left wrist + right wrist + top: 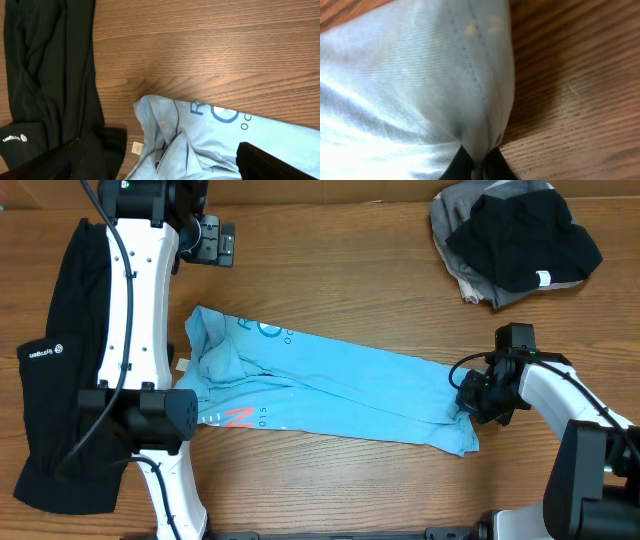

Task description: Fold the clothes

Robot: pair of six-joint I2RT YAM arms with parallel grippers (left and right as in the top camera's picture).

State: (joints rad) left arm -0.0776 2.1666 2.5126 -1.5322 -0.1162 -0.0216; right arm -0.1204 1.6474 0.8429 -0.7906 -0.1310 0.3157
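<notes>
The light blue T-shirt point(330, 385) lies stretched across the bench point(330, 290). At the shirt's right end, the right gripper point(470, 398) is clenched on its stitched edge. Left of the shirt lies a long black garment point(55, 370). Beyond the shirt's collar end the left gripper point(212, 242) hangs released, jaws wide. Beyond its right end sits a black and grey pile point(515, 240).

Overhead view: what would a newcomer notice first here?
The light blue T-shirt lies in a long band across the middle of the table, with the right gripper shut on its right-hand end. Next come the long black garment along the left edge, partly under the left arm, and the black and grey heap in the far right corner.
</notes>
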